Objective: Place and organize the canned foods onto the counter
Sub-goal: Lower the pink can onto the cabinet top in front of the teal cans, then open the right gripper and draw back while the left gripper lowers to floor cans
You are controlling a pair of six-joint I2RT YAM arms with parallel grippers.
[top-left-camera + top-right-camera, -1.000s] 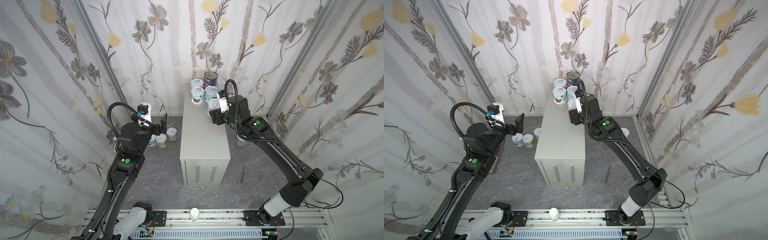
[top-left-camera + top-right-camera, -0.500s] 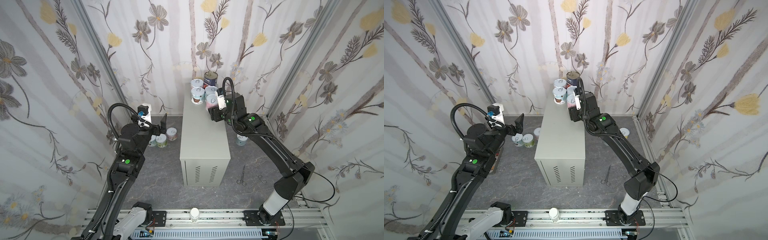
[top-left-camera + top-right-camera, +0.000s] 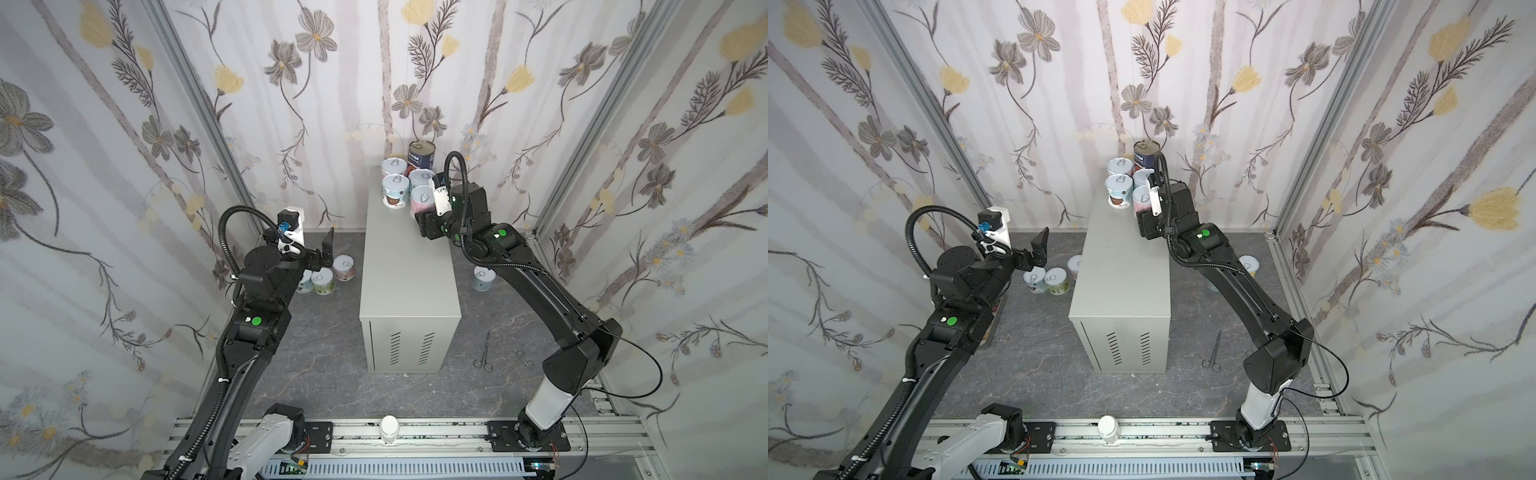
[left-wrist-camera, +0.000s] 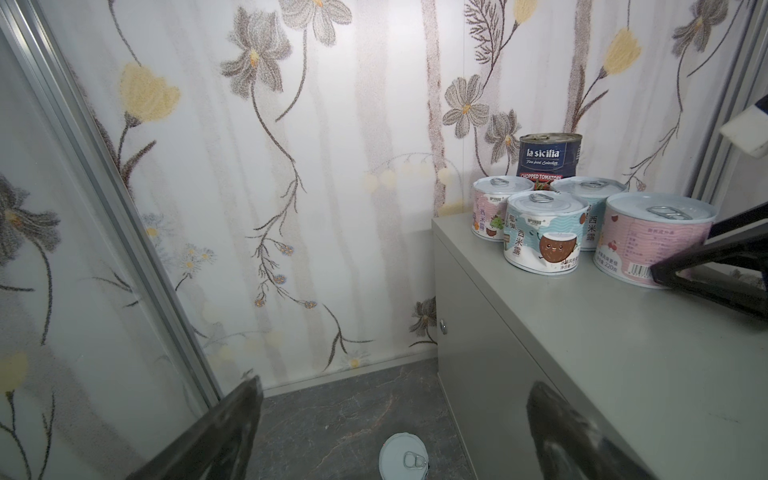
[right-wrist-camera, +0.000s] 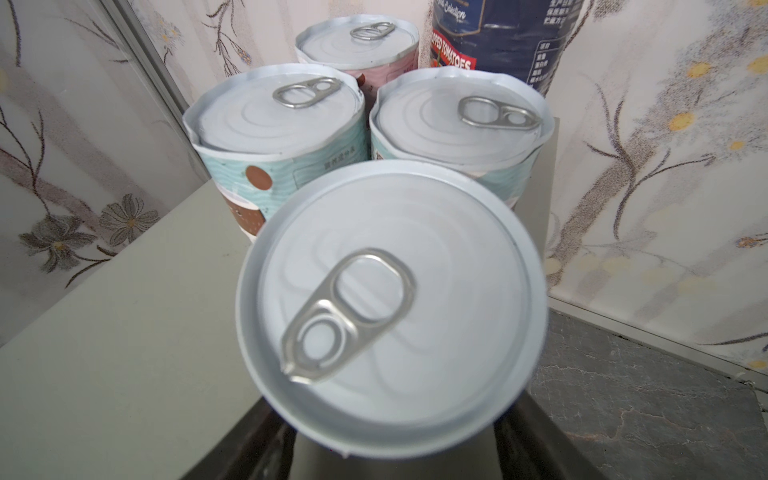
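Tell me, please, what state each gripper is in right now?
Left gripper: open, holding nothing.
Right gripper: closed on the pink can, which stands on the counter.

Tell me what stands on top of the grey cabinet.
At the far end of the cabinet stand five cans: a tall blue can rearmost, three short cans, and a pink can in the right gripper. The gripper covers part of that can's label.
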